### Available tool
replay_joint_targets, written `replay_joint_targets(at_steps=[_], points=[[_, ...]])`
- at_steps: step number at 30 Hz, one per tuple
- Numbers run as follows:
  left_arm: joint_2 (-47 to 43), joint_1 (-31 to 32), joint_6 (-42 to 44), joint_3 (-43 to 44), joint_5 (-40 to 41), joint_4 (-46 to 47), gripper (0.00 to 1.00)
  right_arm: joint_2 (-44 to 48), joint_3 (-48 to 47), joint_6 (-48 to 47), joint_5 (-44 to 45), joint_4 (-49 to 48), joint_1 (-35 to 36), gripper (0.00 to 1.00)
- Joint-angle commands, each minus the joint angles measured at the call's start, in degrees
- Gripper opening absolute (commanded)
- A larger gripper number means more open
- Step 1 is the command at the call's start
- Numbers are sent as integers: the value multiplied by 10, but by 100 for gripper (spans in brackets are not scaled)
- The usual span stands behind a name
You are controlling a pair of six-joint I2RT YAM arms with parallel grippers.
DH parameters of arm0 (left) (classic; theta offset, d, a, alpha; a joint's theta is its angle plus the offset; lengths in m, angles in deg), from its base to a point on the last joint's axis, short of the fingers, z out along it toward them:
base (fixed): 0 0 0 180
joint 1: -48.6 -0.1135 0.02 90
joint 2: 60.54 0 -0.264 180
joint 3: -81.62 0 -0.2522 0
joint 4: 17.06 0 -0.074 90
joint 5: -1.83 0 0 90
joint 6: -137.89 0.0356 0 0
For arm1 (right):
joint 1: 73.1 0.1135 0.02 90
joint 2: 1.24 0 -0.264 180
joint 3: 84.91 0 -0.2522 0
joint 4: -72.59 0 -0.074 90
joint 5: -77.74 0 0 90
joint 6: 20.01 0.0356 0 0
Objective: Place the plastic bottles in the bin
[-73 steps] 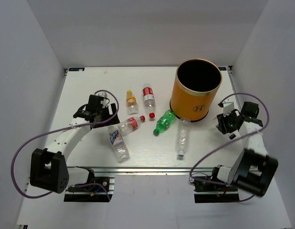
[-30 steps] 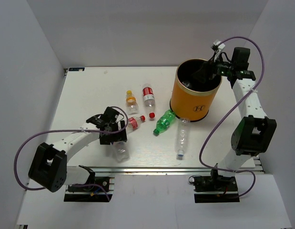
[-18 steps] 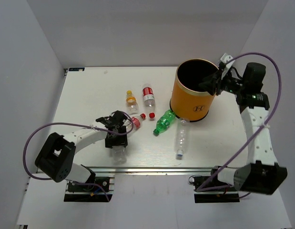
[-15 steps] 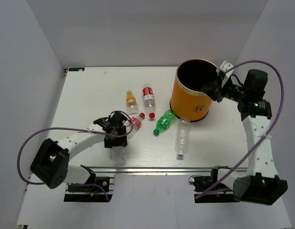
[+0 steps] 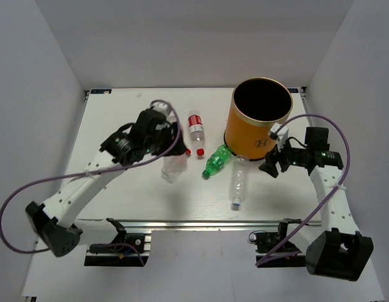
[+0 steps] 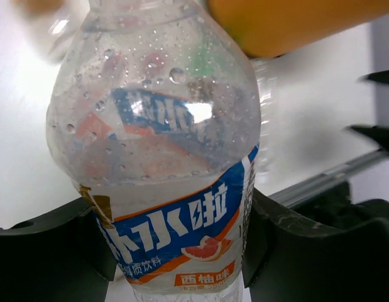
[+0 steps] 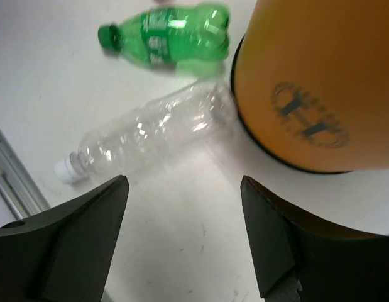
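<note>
Counter [image 5: 119, 107], white and flat, is carrying the orange bin [image 5: 260, 123] at its far right, and the bin is standing upright with its black mouth facing up. Left tool [image 6: 178, 251] is pinching a clear bottle with a blue label [image 6: 163, 157] around its lower body, black fingers [image 6: 49, 251] pressing on both sides. In the top view that bottle is hanging over the counter's middle left, well apart from the bin. Right tool [image 7: 181, 220] is hovering well above the counter beside the bin on its near right side, fingers spread wide and gripping nothing. Ahead of it a clear unlabelled bottle [image 7: 150, 135] is lying on its side with its base touching the foot of the bin, and a green bottle [image 7: 169, 34] is lying just beyond, close against the bin. A bottle with a red label [image 5: 195, 124] is lying farther left, and the red cap [image 5: 200, 152] of another bottle, mostly hidden behind the left tool, is showing near the green bottle's cap.
</note>
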Motion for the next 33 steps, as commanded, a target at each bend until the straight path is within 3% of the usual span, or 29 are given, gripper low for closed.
replay_joint_targets(at_steps=[1,5,10,12,21,25,30,33], points=[[88,24,80,121,-71,84,0,47,35,-37,4,46,1,79],[221,57,155,345,-54,106,0,116,86,-40,58,27,1,85],[408,82,230,579,-54,138,0,130,135,-33,78,16,0,86],[446,88,241,622,-54,158,1,125,142,-33,72,9,-1,85],[419,93,236,465,-18,472,9,119,160,-14,42,-10,0,84],[471,93,217,538,-18,472,14,103,157,-9,31,-15,0,86],[519,93,202,554,2,504,19,79,160,-25,10,-10,0,90],[540,93,197,568,2,509,39,65,158,-18,14,-25,0,90]])
